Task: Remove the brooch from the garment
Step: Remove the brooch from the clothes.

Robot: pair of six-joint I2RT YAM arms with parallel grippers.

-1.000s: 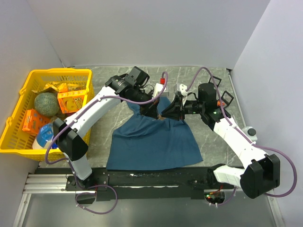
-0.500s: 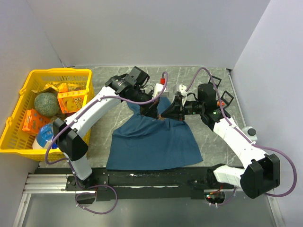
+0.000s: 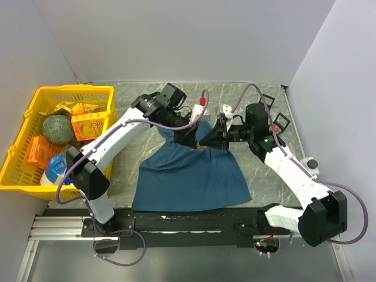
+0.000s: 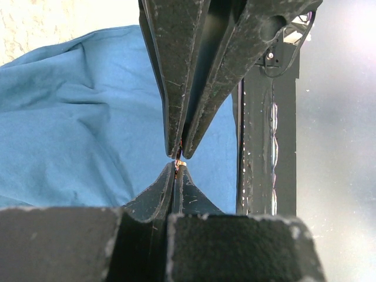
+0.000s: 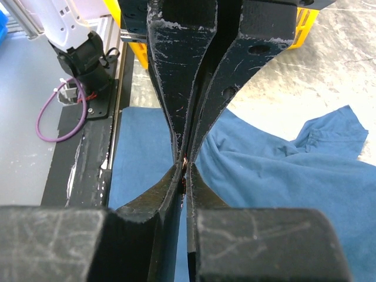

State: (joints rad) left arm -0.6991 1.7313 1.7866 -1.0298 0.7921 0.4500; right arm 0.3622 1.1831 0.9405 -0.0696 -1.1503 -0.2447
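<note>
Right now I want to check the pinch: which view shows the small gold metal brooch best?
Left wrist: the brooch glints gold against the teal-blue cloth T-shirt, where the left gripper and right gripper meet tip to tip. Right wrist shows only a reddish sliver; top external, a tiny brown speck.

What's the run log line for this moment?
left pincer: shut on brooch | right pincer: shut on brooch | garment: spread on table

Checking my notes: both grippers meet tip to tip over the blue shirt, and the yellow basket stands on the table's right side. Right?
No: the top view shows the yellow basket on the table's left side. Otherwise yes: left gripper and right gripper meet tip to tip over the blue shirt.
</note>
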